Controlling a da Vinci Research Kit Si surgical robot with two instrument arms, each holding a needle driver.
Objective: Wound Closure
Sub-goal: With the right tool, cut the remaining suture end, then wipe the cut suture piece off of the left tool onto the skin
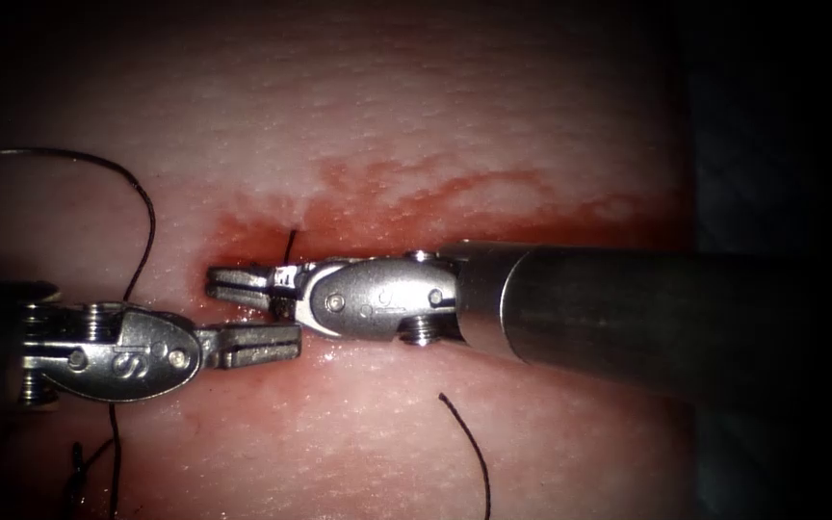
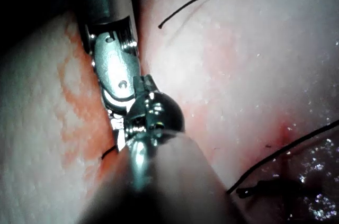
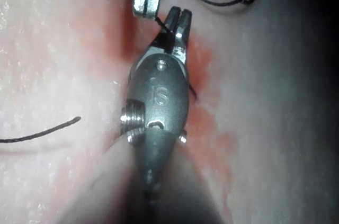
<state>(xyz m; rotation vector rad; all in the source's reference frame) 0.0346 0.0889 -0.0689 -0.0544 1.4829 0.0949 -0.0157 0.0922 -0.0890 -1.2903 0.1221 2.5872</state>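
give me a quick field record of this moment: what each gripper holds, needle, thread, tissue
left gripper: shut, holding nothing that can be made out, tip beside the right tool's
right gripper: shut on the thread, over the cut
needle: cannot make one out
thread: a short dark piece rises from the right gripper; a long strand loops left of it; a loose cut end lies on the tissue nearby
tissue: pale pork belly
red fluid: stains the tissue along the cut

Pale tissue [image 1: 387, 106] stained with red fluid [image 1: 416, 197]; dark thread [image 1: 142, 207] curls across it, a cut end [image 1: 469, 443] nearby.
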